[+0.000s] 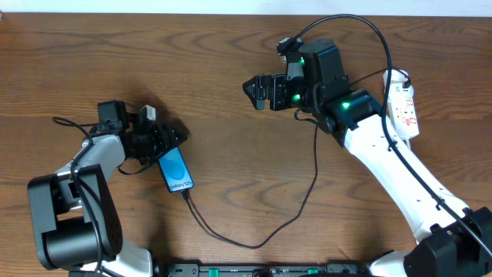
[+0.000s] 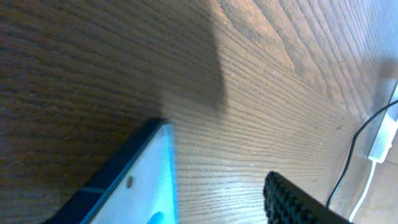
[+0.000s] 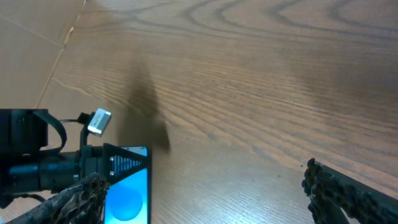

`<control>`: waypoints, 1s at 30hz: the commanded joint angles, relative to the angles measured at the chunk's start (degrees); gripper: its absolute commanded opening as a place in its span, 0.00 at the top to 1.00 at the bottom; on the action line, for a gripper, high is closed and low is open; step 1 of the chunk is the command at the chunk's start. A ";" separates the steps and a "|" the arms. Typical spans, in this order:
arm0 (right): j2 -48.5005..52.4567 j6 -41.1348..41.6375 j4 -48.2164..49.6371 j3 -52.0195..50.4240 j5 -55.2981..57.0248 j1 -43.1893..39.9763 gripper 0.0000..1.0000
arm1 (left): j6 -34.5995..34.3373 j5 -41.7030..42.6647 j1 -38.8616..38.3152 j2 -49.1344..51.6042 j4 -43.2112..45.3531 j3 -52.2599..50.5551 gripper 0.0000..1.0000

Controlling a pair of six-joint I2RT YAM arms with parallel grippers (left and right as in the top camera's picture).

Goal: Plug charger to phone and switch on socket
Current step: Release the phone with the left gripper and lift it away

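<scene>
Your left tool (image 1: 173, 145) spread at phone (image 1: 177, 172) far end, apparently not pinching; right tool (image 1: 254, 92) released, empty, toward tabletop (image 1: 215, 46) far edge; charger (image 1: 254, 241) meets phone near end; socket (image 1: 405, 108) near far-right corner.

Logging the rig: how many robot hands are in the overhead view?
2. The left hand is at the phone's upper end; the right hand is mid-table, well left of the socket.

Phone (image 1: 176, 170) on table (image 1: 231, 115), left; socket (image 1: 403, 104) far right; charger (image 1: 246, 246) trails from phone's near end.
</scene>
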 commanded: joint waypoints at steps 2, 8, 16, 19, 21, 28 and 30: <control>-0.63 -0.90 -0.02 0.68 0.26 0.70 0.01 | 0.96 -5.31 0.04 0.57 -1.53 -0.04 0.29; -0.63 -0.92 -0.02 0.68 0.24 0.70 0.01 | 0.94 -5.31 0.04 0.57 -2.05 -0.04 0.23; -0.63 -0.92 -0.02 0.68 0.26 0.70 0.01 | 0.74 -10.08 0.04 0.57 -5.14 -0.04 0.16; -0.63 -0.90 -0.02 0.68 0.26 0.70 0.01 | 0.74 -11.76 0.04 0.57 -6.54 -0.04 0.16; -0.63 -0.92 -0.02 0.68 0.24 0.70 0.01 | 0.74 -11.76 0.04 0.57 -6.71 -0.04 0.15; -0.63 -0.92 -0.04 0.68 -0.17 0.70 0.01 | 0.07 -13.57 0.04 0.57 -7.37 -0.04 0.11; -0.63 -0.92 -0.04 0.68 -0.17 0.70 0.01 | 0.09 -14.88 0.04 0.57 -8.02 -0.04 0.11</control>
